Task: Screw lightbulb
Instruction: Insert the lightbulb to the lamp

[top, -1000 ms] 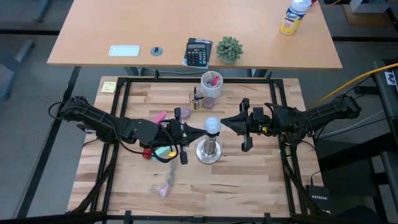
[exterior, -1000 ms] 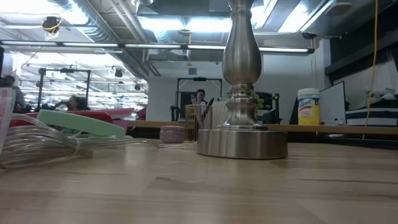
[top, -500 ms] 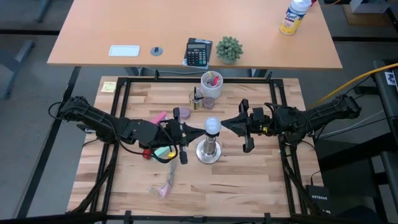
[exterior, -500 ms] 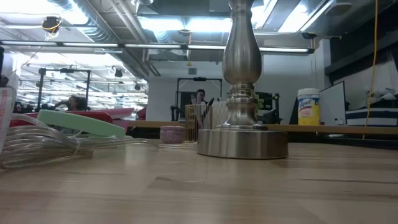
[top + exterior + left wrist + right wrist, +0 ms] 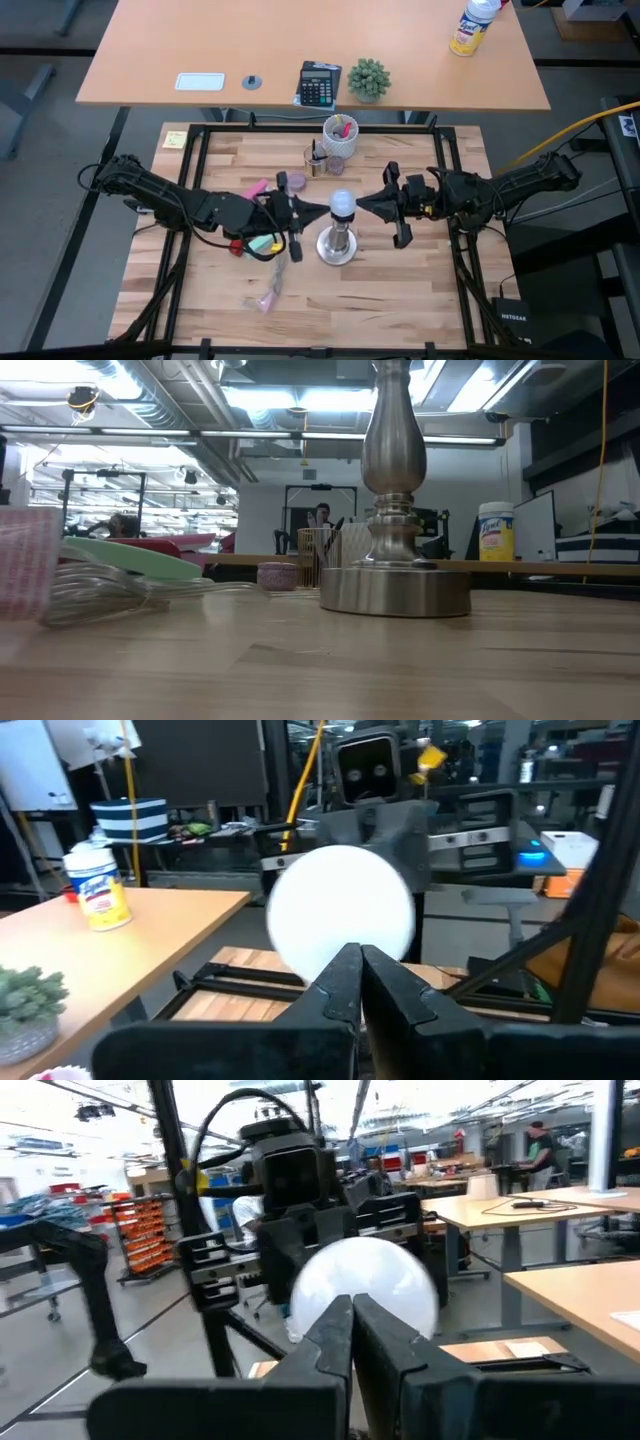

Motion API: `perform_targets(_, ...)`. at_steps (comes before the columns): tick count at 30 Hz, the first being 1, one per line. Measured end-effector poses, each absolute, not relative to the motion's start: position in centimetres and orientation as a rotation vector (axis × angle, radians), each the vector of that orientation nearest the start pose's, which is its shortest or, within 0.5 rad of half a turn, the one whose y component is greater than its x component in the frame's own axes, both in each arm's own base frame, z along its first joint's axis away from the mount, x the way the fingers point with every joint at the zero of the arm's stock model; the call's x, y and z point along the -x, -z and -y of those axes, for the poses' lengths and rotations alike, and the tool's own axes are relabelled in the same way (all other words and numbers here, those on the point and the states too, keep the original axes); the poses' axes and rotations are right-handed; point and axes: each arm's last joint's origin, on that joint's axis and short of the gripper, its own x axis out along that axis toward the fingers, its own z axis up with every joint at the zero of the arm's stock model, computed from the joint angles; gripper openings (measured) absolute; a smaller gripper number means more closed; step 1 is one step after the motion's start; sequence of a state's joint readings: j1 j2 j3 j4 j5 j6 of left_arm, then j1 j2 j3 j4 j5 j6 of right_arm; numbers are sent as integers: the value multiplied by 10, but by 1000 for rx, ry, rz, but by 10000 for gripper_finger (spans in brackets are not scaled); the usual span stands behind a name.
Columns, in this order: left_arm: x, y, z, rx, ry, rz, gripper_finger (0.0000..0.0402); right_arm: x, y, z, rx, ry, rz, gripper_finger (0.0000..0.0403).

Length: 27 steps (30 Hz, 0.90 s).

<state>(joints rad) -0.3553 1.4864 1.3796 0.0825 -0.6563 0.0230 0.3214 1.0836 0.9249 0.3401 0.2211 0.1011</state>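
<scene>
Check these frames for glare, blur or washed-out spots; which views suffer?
Left wrist view: the lightbulb is blown out to flat white, its surface detail lost. Right wrist view: the globe is nearly as washed out, and the room behind is soft. Low view: a pink object close to the lens is blurred, and ceiling lights glare above the metal socket stand. High view: evenly lit, no strong glare.

Low view cuts the socket stand off at the top edge, so you can't see the lightbulb there. Its screw base is hidden in every view. Wrist views: closed fingers cover the globe's lower part.
</scene>
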Motion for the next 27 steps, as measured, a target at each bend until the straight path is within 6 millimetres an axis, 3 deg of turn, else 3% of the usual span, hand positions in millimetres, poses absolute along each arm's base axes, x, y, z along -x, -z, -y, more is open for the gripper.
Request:
perform_targets(16, -322, -394, 103, -45, -359, -55, 3, -232, -374, -72, -143, -172, 165, 14)
perform_targets(27, -304, -407, 112, -72, -384, -32, 3, -213, -389, -67, -146, -184, 237, 14)
